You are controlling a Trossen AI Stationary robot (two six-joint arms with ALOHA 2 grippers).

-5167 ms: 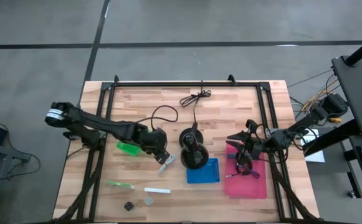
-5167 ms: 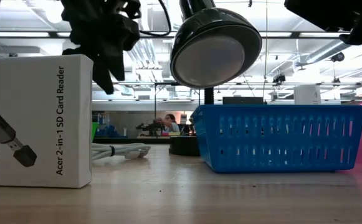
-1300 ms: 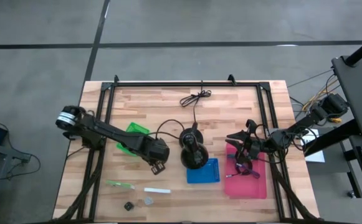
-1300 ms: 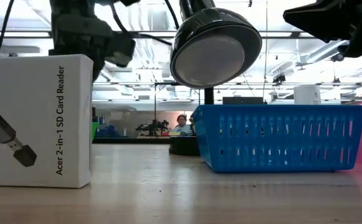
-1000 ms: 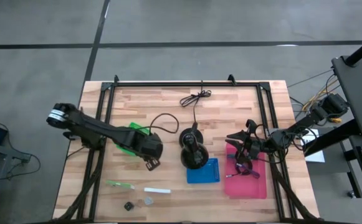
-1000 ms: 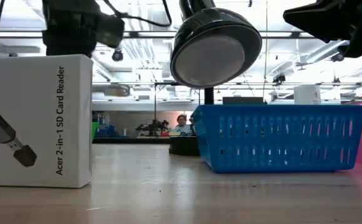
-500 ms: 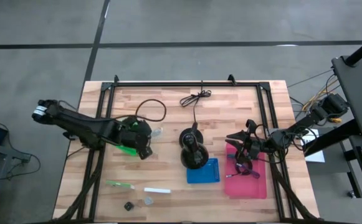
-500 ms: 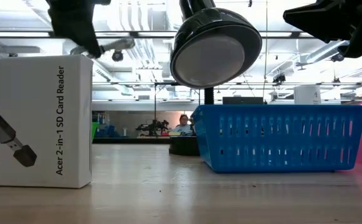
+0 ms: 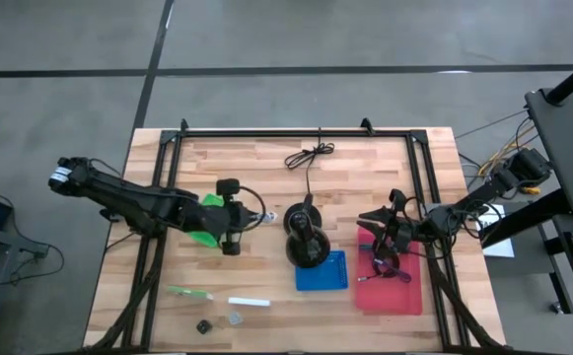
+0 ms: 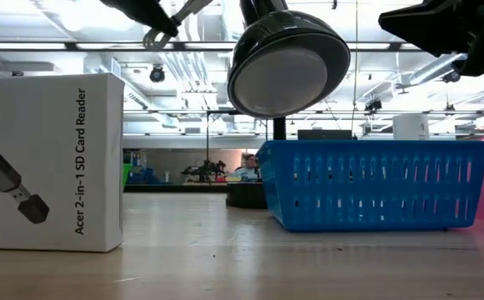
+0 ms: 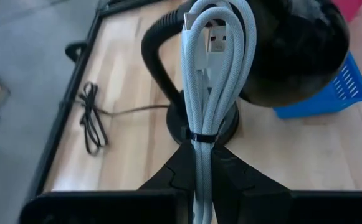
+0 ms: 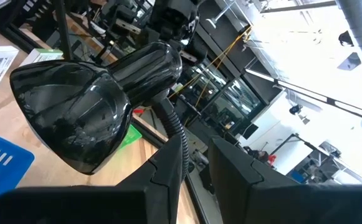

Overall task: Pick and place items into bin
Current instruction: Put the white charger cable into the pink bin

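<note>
My left gripper (image 9: 239,219) hangs above the table between the green bin (image 9: 203,219) and the black lamp-like stand (image 9: 306,237). It is shut on a grey braided cable coil (image 11: 209,74). In the low view the left gripper (image 10: 162,17) shows high up. My right gripper (image 9: 373,225) hovers open over the pink bin (image 9: 394,291), which holds a purple tool (image 9: 385,270). A green stick (image 9: 189,292), a white stick (image 9: 249,302) and two tiny cubes (image 9: 204,326) lie flat near the front edge. My left gripper pinches the cable coil between its two fingers at one end, just behind the black tie (image 11: 203,137). The fingers lie along the bundle, slanting down, pointing toward the table's right. The coil sticks out ahead of them toward the stand, its USB plug (image 11: 215,34) foremost, clear of the table.
A blue basket (image 9: 322,271) stands just in front of the stand's base. A long black cord (image 9: 309,155) lies at the far edge. A white card-reader box (image 10: 50,162) stands near the front edge. Dark rails (image 9: 158,207) run along the table's sides.
My left gripper has risen and gone toward the far edge and a little left, away from the blue basket. It has turned so its fingers point right, toward the stand. The cable coil has gone with it, lifted clear.
</note>
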